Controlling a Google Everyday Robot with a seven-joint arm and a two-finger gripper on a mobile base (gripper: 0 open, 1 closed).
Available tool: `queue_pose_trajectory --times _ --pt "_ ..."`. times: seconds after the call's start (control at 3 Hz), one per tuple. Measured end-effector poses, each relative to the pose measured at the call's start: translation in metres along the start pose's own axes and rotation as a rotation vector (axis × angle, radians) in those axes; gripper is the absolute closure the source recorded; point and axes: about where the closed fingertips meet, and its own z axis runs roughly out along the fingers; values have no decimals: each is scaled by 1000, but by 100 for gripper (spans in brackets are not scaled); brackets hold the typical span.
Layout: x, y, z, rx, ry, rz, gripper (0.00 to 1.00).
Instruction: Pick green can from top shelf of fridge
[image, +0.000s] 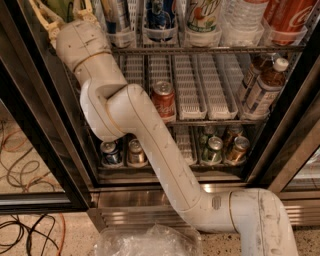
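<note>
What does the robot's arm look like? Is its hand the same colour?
The arm is fat, smooth and creamy white: round tubes joined at elbows, with thin seam lines and some scuffs low down. The gripper, top left above the top shelf, looks yellower and ribbed.
</note>
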Motion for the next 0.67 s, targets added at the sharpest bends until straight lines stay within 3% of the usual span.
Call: queue_pose_trajectory --times 0.33,0.67 --pt "-18 4 22 -37 -25 -22 100" --pt "-20 4 22 -37 -31 -20 100"
